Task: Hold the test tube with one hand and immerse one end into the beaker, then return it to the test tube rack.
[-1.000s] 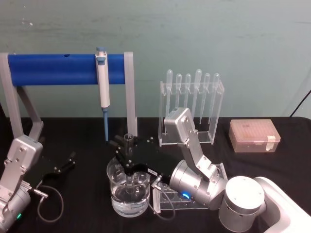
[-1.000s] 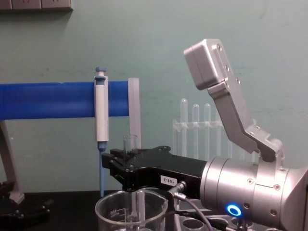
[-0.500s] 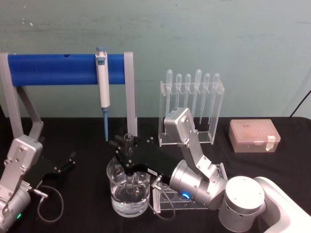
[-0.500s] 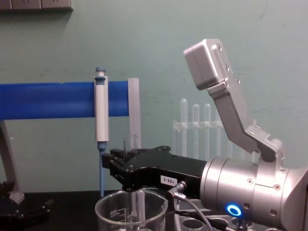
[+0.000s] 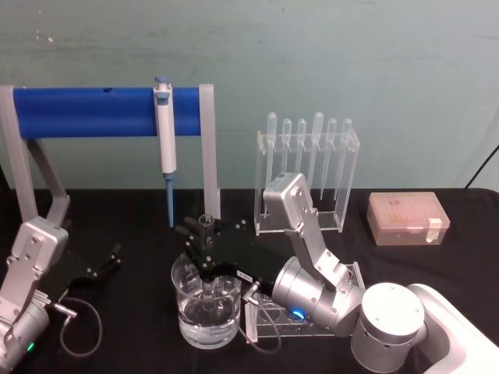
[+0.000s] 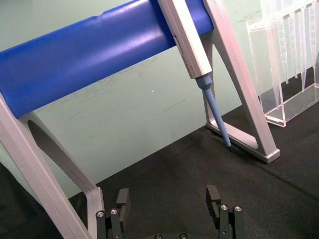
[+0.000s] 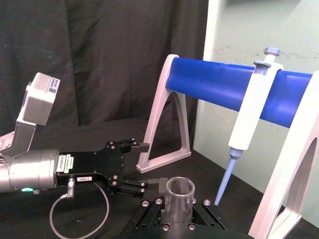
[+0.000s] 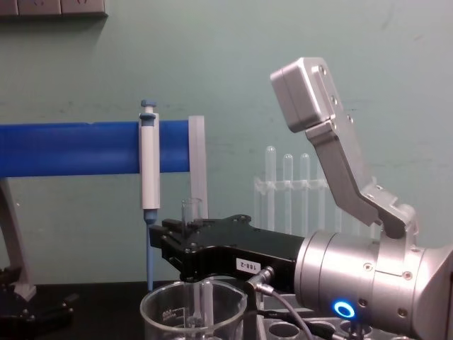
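The beaker [image 5: 207, 315] stands at the near edge of the desk [image 5: 437, 269]. Directly above it, the right gripper [image 5: 205, 249] has its jaws closed on the test tube [image 8: 191, 211], which is upright with its lower end inside the beaker. Left of the beaker, the left gripper [image 6: 168, 199] sits with its jaws wide apart and empty. Behind the beaker hangs the pipettor [image 5: 165, 148].

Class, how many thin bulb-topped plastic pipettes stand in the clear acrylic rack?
6 thin bulb-topped plastic pipettes, side by side in the clear acrylic rack at the table's back; none seems hidden.
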Motion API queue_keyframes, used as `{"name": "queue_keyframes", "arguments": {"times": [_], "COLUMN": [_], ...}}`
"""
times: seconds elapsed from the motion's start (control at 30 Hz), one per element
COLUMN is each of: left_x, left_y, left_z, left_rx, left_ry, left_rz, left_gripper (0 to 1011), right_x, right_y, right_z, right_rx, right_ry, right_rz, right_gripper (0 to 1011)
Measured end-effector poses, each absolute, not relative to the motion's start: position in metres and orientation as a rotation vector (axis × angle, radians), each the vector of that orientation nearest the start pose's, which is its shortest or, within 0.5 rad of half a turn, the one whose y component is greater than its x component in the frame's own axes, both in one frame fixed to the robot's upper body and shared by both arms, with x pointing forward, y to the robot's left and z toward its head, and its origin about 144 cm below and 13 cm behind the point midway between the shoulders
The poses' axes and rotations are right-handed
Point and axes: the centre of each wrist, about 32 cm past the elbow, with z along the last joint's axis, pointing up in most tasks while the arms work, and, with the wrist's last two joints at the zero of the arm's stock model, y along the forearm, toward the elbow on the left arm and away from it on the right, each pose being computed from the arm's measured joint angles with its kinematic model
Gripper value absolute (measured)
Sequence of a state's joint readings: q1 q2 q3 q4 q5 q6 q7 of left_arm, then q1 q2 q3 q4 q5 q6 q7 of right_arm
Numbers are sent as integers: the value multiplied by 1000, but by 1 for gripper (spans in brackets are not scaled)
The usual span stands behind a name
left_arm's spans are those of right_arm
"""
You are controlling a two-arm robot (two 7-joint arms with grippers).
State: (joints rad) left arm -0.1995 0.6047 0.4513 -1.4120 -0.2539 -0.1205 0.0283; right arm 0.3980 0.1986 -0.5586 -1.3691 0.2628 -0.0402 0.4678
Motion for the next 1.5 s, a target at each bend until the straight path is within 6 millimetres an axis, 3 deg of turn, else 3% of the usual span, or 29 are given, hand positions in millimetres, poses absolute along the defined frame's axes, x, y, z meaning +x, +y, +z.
{"name": "queue_keyframes", "arguments": {"times": [1.5], "left_x": [489], "left_y": [310], "left_z": [1140], "left_rx": [304], "left_ry": [-285], "left_rz": [1248], "left_gripper": [1000], "right_x": [532], "right_y": [-132], "right_z": [1188], "right_rx": [-12], "right_ry": [-138], "right_rz": [-613], "right_gripper": [134]}}
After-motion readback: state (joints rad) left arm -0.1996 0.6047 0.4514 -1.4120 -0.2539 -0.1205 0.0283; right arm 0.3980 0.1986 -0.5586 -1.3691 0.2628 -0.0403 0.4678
